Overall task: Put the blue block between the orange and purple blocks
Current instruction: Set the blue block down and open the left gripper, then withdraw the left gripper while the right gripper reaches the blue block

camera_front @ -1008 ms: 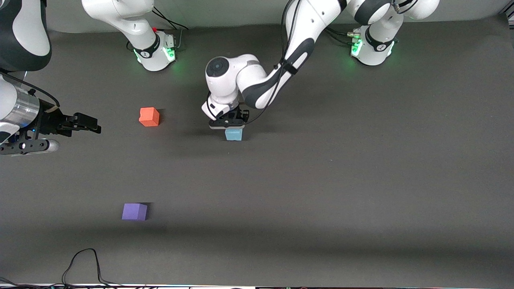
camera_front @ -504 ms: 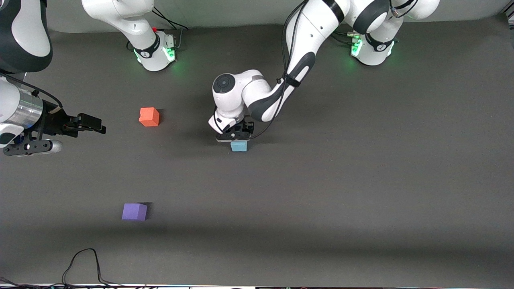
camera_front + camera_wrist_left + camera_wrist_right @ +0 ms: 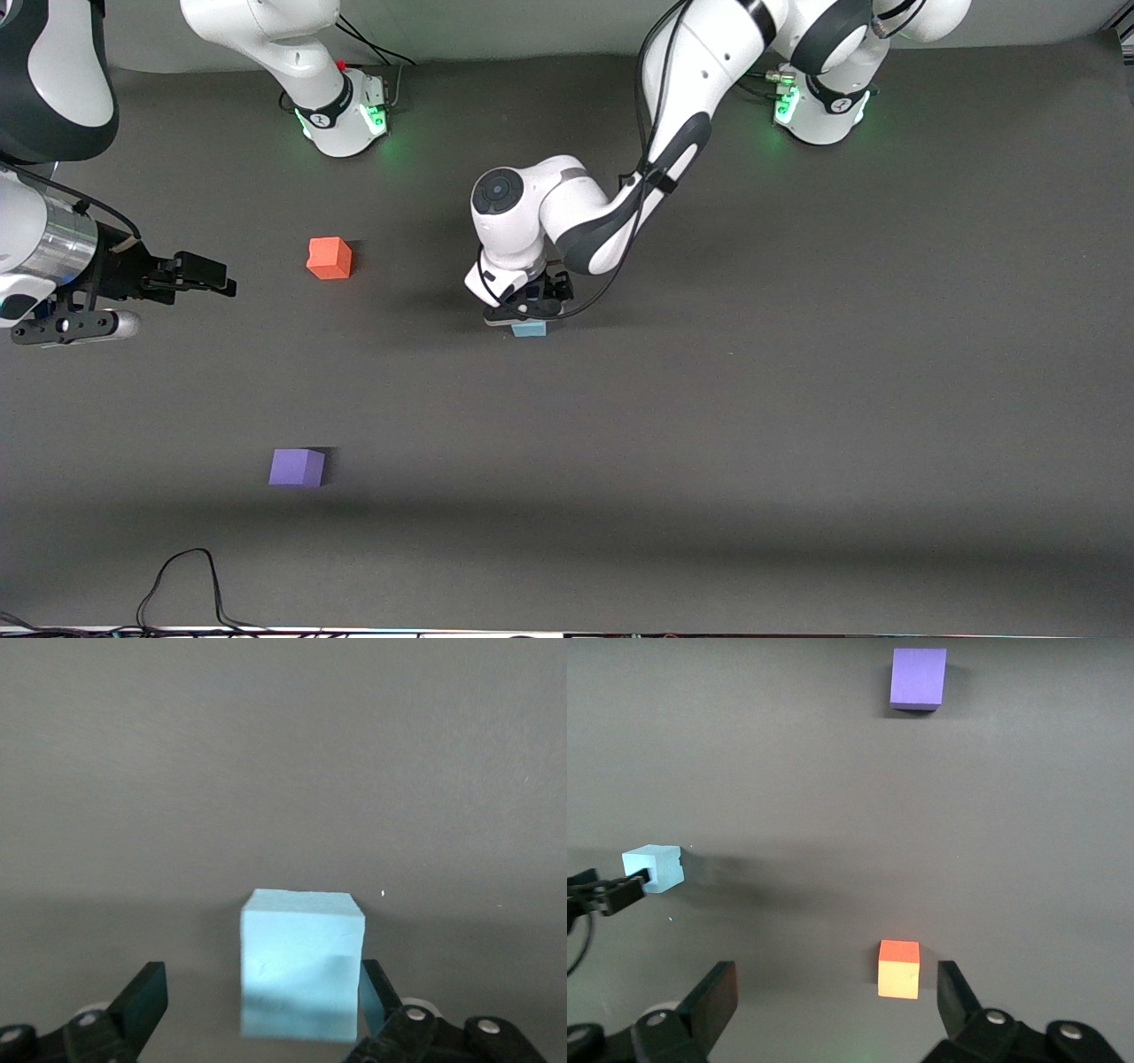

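Note:
The blue block [image 3: 530, 330] sits on the dark table [image 3: 797, 399] near its middle. My left gripper [image 3: 529, 317] is low over it and open, with its fingers on either side of the block. In the left wrist view the block [image 3: 301, 961] lies between the fingers of my left gripper [image 3: 261, 997], touching one finger [image 3: 376, 990] and apart from the other. The orange block [image 3: 330, 258] and the purple block [image 3: 297, 467] lie toward the right arm's end, the purple one nearer the front camera. My right gripper [image 3: 213, 276] waits open and empty high above the table.
The right wrist view shows my right gripper [image 3: 833, 997], the orange block [image 3: 899, 969], the purple block [image 3: 919, 678] and the blue block [image 3: 653, 868]. A black cable [image 3: 186, 585] lies at the table's front edge. Bare mat lies between the orange and purple blocks.
My left gripper and the blue block have shifted toward the front camera, and the gripper now covers more of the block. My right gripper has barely moved.

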